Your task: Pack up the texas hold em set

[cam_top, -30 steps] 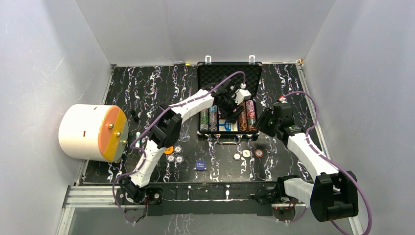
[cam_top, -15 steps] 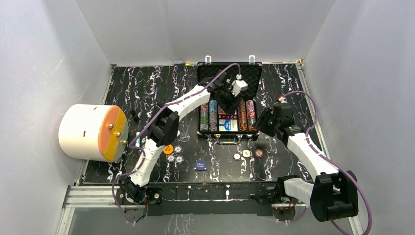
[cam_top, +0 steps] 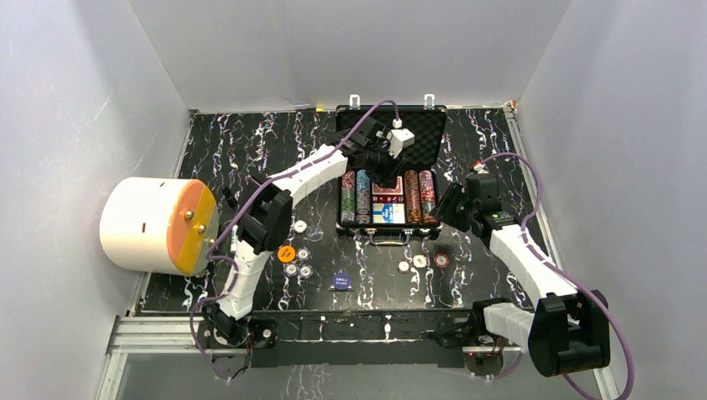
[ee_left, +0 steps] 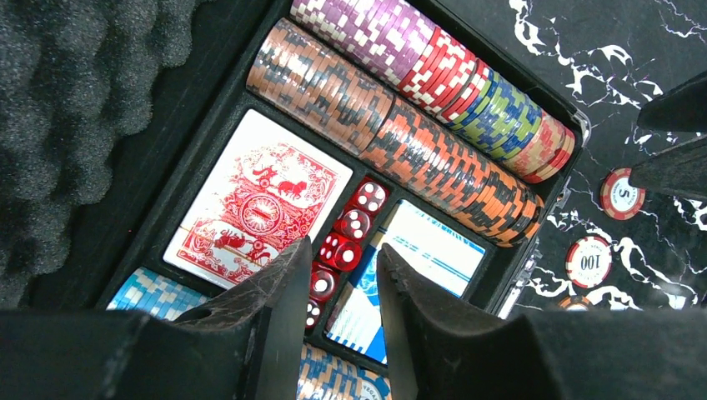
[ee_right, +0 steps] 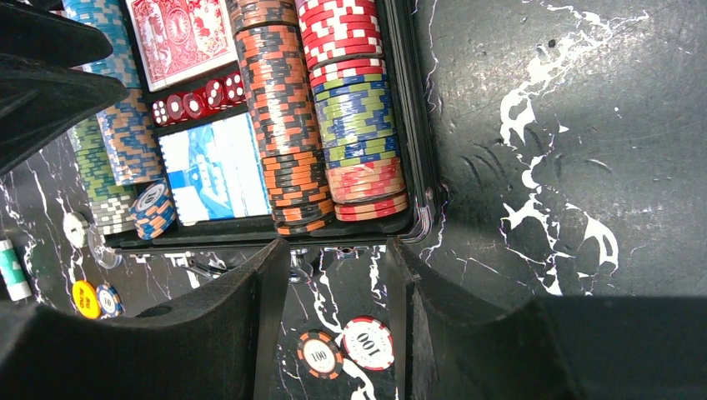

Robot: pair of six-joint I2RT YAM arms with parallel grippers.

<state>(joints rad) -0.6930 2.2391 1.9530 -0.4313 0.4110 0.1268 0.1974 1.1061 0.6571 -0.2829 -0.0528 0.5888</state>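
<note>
Left pincer (ee_left: pixel 343 248) farther back over briefcase (cam_top: pixel 427 133)

A robot lab test cell: bare white panels (cam_top: pixel 250 50) box in a black marbled bench (cam_top: pixel 250 150) at 9, 12 and 3 o'clock, aluminium rail (cam_top: pixel 167 333) at 6.

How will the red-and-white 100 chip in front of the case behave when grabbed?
Lying flat on the black marbled table, the round red-and-white 100 chip likely offers little edge to pinch and may slide. Tipped up, it could roll.
</note>
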